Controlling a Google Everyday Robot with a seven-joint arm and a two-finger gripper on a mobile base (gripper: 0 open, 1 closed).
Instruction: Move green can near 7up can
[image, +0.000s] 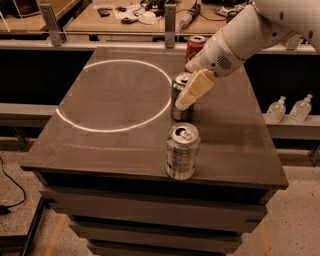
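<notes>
The gripper (186, 100) hung against the green can (177, 113); whether it was spread or closed, I couldn't tell. The 7up can (182, 153) stood just below it, apart.

The end effector (186, 100) hangs against the green can (177, 114), in front of its upper right side. The 7up can (182, 152) stands near in front, with a clear gap between the two cans. A red can (194, 47) stands behind. The surface (100, 150) lies open to the left and to the right.
</notes>
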